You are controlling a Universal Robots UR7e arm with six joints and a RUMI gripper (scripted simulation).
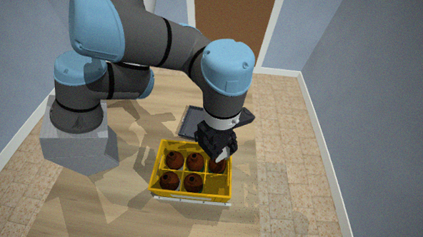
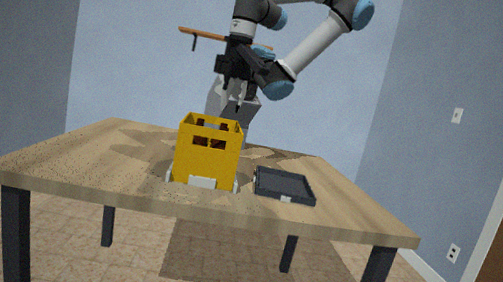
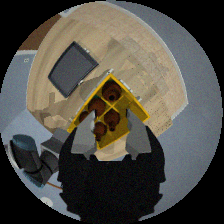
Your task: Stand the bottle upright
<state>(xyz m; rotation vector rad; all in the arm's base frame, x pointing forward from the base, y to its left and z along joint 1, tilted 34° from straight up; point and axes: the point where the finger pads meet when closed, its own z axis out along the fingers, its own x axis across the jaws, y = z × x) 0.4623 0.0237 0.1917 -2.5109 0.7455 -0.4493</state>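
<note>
The pincer (image 1: 223,156) (image 2: 231,102) (image 3: 111,109) hangs above the yellow crate (image 1: 190,197) (image 2: 205,164) (image 3: 134,100), partly open and holding nothing. All five brown bottles stand in the crate, though which neck differs I can't fairly tell. The tray (image 1: 190,124) (image 2: 285,185) (image 3: 73,70) bears no bottle.

Tray (image 1: 187,123) partly obscured by the end effector (image 1: 217,141) in the top view. Bottle neck differences too small to determine.
</note>
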